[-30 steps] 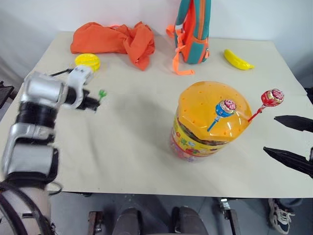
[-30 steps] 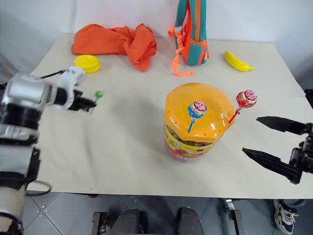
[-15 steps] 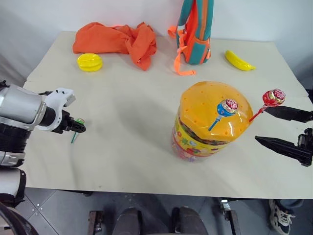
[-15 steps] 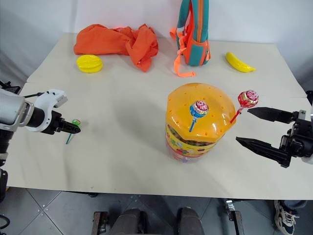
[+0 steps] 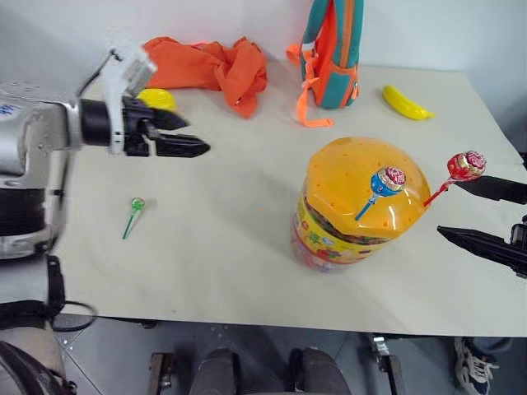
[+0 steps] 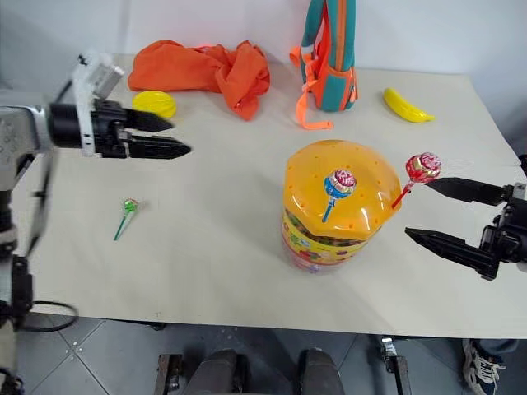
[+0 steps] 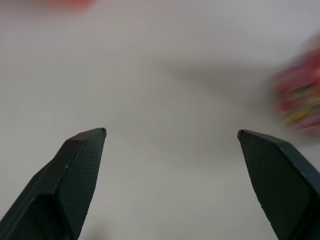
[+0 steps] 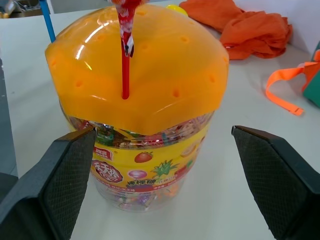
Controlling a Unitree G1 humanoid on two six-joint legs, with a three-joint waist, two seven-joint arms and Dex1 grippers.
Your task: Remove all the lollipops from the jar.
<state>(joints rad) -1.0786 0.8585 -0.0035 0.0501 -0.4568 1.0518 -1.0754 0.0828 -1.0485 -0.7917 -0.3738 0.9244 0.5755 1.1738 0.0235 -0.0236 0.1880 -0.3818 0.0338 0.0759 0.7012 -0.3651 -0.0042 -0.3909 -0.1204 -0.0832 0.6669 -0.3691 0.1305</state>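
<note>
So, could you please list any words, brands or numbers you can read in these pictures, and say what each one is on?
Jar label: a small red badge with white characters, too small to read; beside it fruit pictures and stylized lettering.
Lollipop wrappers, blue-stick and red-stick: patterned, with no print I can make out.
Backpack, orange cloth, banana: no text visible.
Nothing else carries writing, except my left arm's silver housing, with blue characters partly visible.
</note>
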